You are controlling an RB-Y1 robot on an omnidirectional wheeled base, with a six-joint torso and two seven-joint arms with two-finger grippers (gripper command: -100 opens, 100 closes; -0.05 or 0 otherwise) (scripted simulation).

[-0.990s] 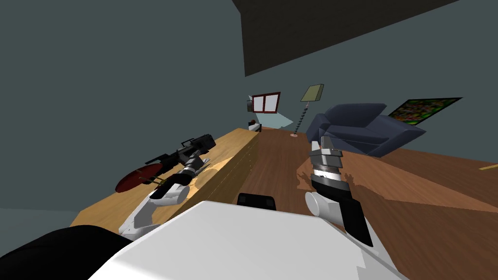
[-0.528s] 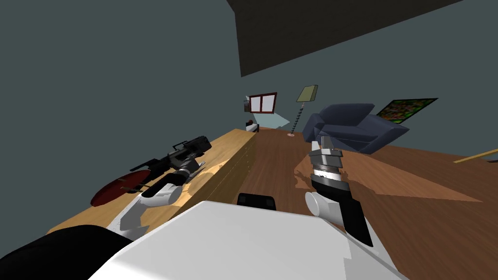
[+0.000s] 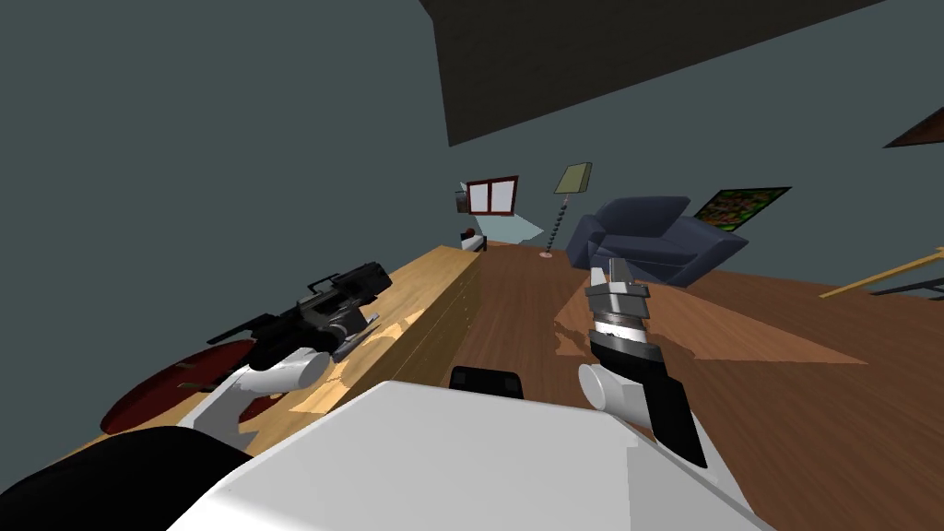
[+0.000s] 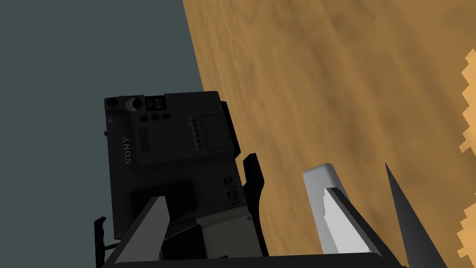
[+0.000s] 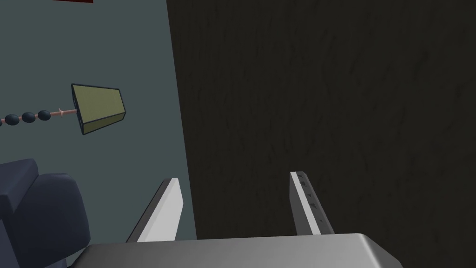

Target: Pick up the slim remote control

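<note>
A slim light grey bar, the likeliest match for the slim remote control, lies on the light wooden counter (image 3: 426, 281) beside the black Sony camcorder (image 3: 346, 290). A slim black strip also shows at about eight o'clock from the camcorder, with its far end running toward the dark red oval plate; whether it belongs to the camcorder cannot be told. The camcorder sits along the counter's far side, close against the grey-green wall (image 3: 184, 138). The left jaws hang over the counter at the camcorder's near end, about six o'clock from it in the head view. In the left wrist view their two light grey fingers (image 4: 151, 223) stand apart with nothing clamped: one crosses in front of the camcorder's dark body, the other is over the slim light grey bar, and a black projecting piece lies between them. The right jaws are raised over the brown wooden floor (image 3: 784, 415), at three o'clock from the counter, with fingers (image 5: 165, 211) apart and empty. Farther off, at twelve o'clock from the right jaws, stands a dark blue sofa (image 3: 645, 241), with a floor lamp with an olive shade (image 3: 572, 178) at its ten o'clock
</note>
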